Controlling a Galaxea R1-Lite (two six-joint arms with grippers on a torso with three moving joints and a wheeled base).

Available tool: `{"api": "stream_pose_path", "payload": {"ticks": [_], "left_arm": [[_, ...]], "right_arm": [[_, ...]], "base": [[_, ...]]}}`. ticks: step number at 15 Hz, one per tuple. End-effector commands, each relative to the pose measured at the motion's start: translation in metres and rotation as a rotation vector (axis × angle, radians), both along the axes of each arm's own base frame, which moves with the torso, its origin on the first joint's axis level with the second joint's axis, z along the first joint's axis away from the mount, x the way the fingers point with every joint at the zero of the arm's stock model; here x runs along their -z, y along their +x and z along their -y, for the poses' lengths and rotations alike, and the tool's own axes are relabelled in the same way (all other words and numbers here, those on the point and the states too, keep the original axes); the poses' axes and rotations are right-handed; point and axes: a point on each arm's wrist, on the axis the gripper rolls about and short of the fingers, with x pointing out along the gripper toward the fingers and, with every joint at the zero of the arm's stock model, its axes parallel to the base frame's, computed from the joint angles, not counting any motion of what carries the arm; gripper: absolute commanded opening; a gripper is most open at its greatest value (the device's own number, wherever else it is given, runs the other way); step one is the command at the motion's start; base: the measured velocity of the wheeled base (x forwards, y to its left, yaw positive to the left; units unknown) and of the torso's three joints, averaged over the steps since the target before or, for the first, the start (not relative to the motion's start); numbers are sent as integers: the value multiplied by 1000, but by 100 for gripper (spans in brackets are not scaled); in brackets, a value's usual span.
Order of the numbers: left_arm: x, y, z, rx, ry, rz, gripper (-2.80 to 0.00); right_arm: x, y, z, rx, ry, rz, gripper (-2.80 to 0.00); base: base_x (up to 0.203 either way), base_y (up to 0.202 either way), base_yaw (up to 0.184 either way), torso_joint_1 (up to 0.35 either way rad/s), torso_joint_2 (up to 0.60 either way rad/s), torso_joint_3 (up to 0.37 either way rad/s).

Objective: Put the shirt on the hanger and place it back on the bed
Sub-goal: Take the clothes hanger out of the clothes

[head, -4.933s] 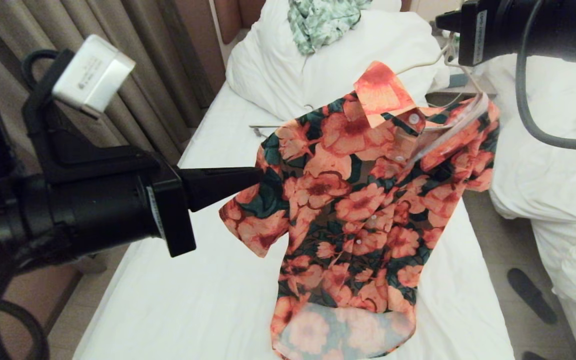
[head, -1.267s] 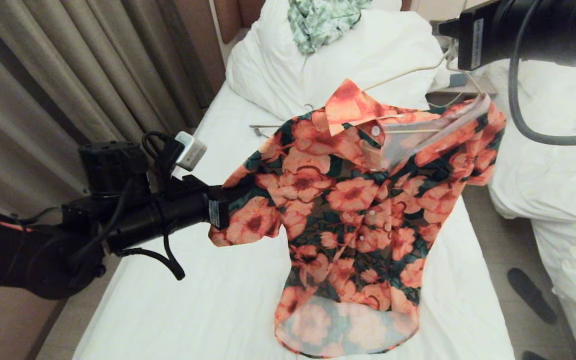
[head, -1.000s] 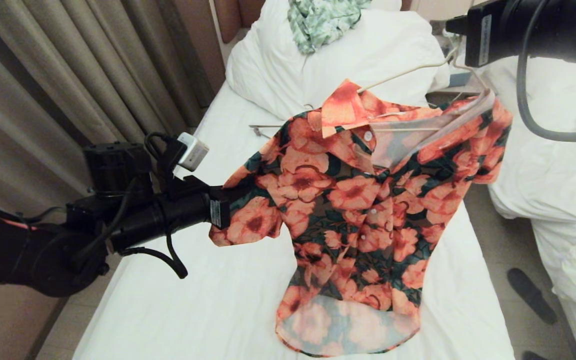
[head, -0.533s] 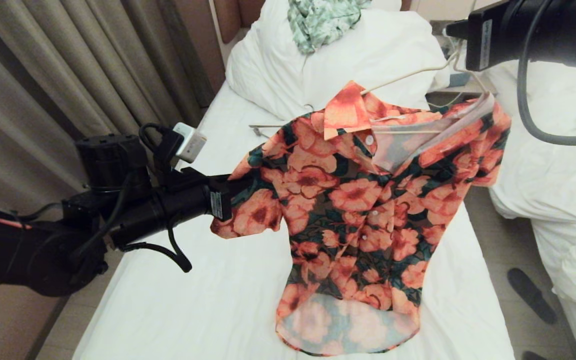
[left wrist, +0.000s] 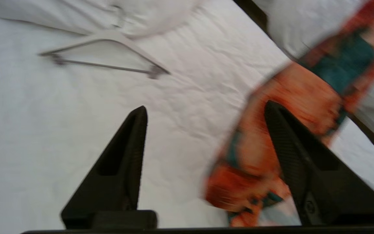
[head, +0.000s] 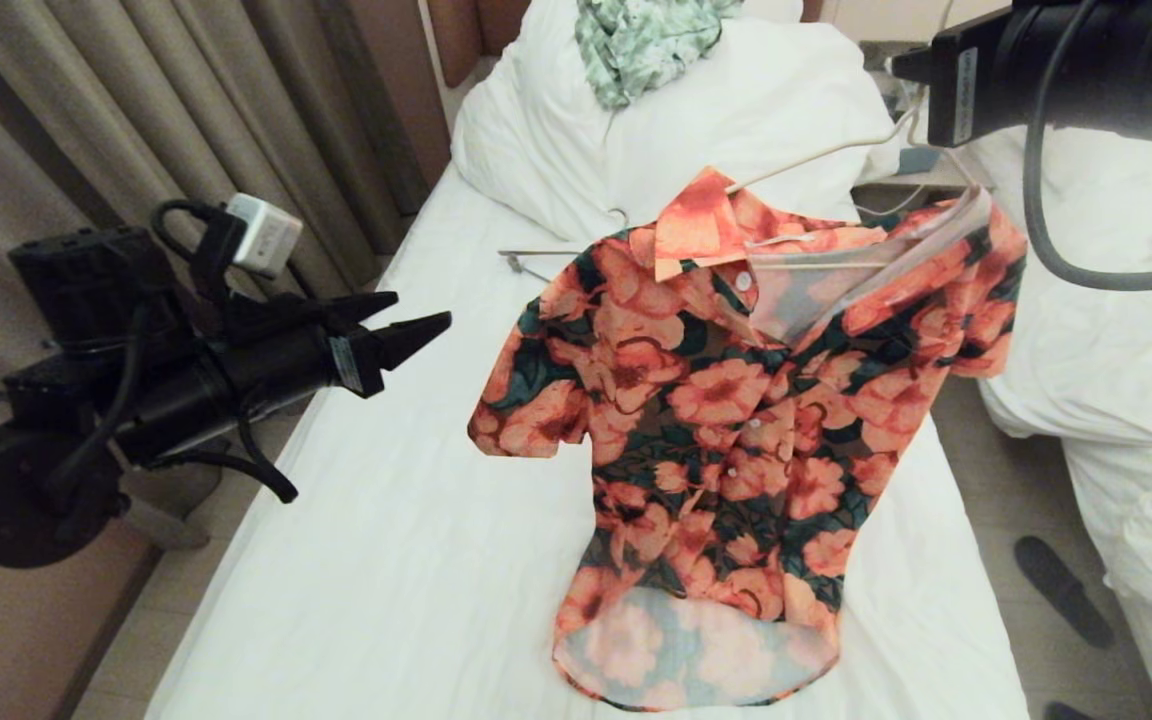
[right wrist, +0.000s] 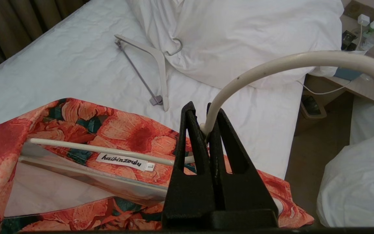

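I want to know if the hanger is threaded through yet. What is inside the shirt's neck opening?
Inside the shirt collar, the hanger shows as a thin cream bar crossing above the size label. Its neck rises to the right gripper. The hanger's ends are covered by fabric.

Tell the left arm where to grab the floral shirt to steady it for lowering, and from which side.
Take the loose sleeve hem on the shirt nearest the left gripper, coming in level from the robot's left. That sleeve hangs free off the bed, so the open jaws could likely close on it, while the right gripper holds the hanger.
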Motion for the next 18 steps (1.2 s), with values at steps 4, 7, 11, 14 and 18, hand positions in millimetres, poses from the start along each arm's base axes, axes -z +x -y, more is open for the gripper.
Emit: {"api": "stream_pose_path", "payload": {"ticks": [4, 7, 11, 14, 18], "left_arm": [[-11, 14, -45, -56, -35, 22, -280], [-10, 18, -45, -63, -39, 18, -280], [-10, 16, -46, -63, -39, 22, -280], [-10, 16, -46, -64, -37, 21, -280], [-7, 19, -49, -74, -35, 12, -280]], "right_arm": [[-4, -1, 1, -2, 3, 16, -280], [-22, 0, 0, -10, 15, 98, -280], [-48, 1, -4, -48, 32, 274, -280], [-59, 7, -11, -96, 65, 433, -280], [-63, 10, -13, -79, 66, 536, -280]], "base": [[0, 0, 0, 0, 0, 0], [0, 0, 0, 0, 0, 0], [0, 0, 0, 0, 0, 0], [0, 0, 0, 0, 0, 0], [0, 0, 0, 0, 0, 0]]}}
